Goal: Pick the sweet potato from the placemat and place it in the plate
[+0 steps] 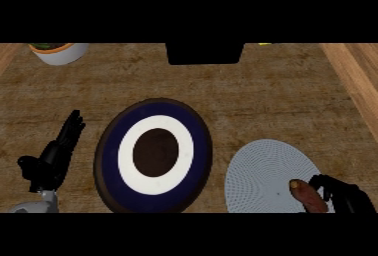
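Early stage, grasp in progress. Sweet potato lies on the near right part of the pale round placemat, not lifted as far as I can tell. Right robot hand is curled around its right side, apparently gripping it. Plate, blue rim with white ring and dark centre, sits just left of the placemat, nothing on it. Left robot hand rests open at the left, fingers up. Left to do: lift, carry left, set down in plate.
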`<state>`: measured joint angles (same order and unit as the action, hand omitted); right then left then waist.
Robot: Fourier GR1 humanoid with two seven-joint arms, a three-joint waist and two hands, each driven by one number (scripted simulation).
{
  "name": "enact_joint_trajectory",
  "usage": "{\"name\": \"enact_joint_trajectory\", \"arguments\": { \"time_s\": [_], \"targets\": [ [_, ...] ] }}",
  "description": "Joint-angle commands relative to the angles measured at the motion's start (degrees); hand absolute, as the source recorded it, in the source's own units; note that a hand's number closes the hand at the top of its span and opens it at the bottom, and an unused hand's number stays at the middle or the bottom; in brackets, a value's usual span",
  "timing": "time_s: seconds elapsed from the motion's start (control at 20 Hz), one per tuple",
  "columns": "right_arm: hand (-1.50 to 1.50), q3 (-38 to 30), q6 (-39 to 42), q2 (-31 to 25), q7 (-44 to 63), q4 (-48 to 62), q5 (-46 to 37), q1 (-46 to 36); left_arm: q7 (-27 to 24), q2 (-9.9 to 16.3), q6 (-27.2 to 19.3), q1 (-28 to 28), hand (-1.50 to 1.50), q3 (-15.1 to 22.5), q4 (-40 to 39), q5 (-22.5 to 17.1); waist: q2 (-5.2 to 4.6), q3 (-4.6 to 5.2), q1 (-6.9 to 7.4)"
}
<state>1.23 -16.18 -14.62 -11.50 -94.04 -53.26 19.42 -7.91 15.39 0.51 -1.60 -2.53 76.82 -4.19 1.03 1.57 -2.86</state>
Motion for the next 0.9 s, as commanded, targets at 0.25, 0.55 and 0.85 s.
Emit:
{"name": "enact_joint_trajectory", "arguments": {
  "time_s": [0.25,0.55,0.85],
  "targets": [
    [1.5,6.2,-4.0,7.4,-3.9,-26.6,8.2,16.5,1.5,-0.2,0.5,-1.6,0.0,-0.1,0.3,-0.2,-0.72,-1.5,1.31],
    [1.5,10.8,-1.7,8.1,-1.2,-38.1,6.2,21.0,1.1,-2.8,-0.8,-1.9,0.0,1.8,-0.2,2.3,-0.96,-1.54,2.36],
    [1.5,20.9,0.5,13.5,7.2,-36.6,-5.9,12.8,0.8,-2.8,0.0,-1.7,0.0,0.9,0.2,2.5,-1.06,-1.53,2.91]
  ]
}}
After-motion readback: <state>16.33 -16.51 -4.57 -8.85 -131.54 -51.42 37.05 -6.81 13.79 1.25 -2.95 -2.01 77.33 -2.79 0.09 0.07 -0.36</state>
